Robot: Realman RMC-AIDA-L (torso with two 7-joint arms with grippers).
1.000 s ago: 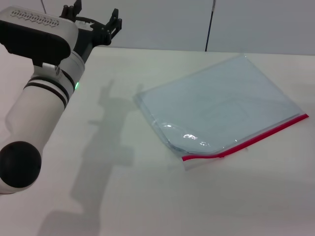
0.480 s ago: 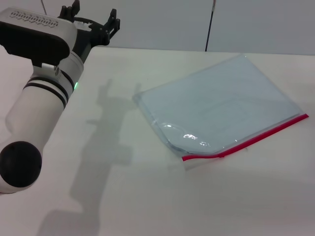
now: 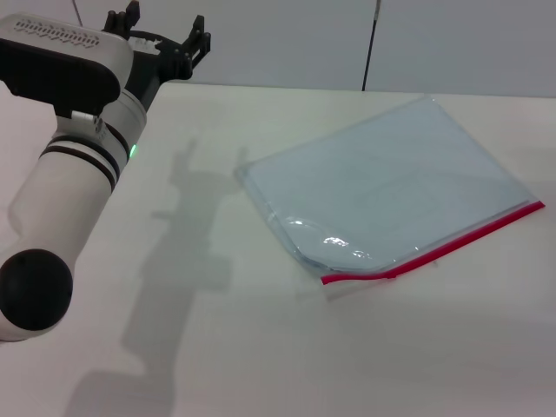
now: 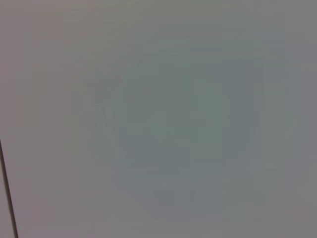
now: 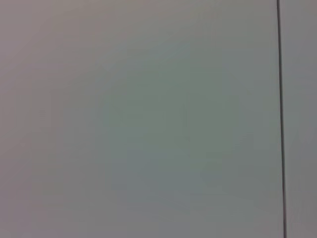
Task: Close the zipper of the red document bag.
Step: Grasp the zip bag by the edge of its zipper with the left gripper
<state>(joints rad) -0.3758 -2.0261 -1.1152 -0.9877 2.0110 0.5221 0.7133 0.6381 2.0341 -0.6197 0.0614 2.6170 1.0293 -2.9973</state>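
At the far left of the head view, the left arm (image 3: 74,182) is seen raised above the table (image 3: 261,347), its white forearm angled up and away toward the far edge. The left gripper (image 3: 161,33) is held at the far left corner, above the table's far edge and against the wall (image 3: 287,39). Its black fingers (image 3: 198,33) are spread wide apart, and nothing is held between them. A green light (image 3: 135,152) is lit on the arm, and the arm's shadow is cast on the table just to its right.

Further right, the bag (image 3: 387,191) is laid flat on the table, turned at an angle, well apart from the left gripper. Its translucent blue-grey plastic is slightly puckered near its near left corner, where glare is caught. The zipper (image 3: 434,249) is seen as a red strip along the bag's near edge, running from the near left corner up to the right corner. Whether it is closed cannot be told.

The right gripper is not seen in any view. Only plain grey wall with one dark vertical seam is shown by each wrist view.
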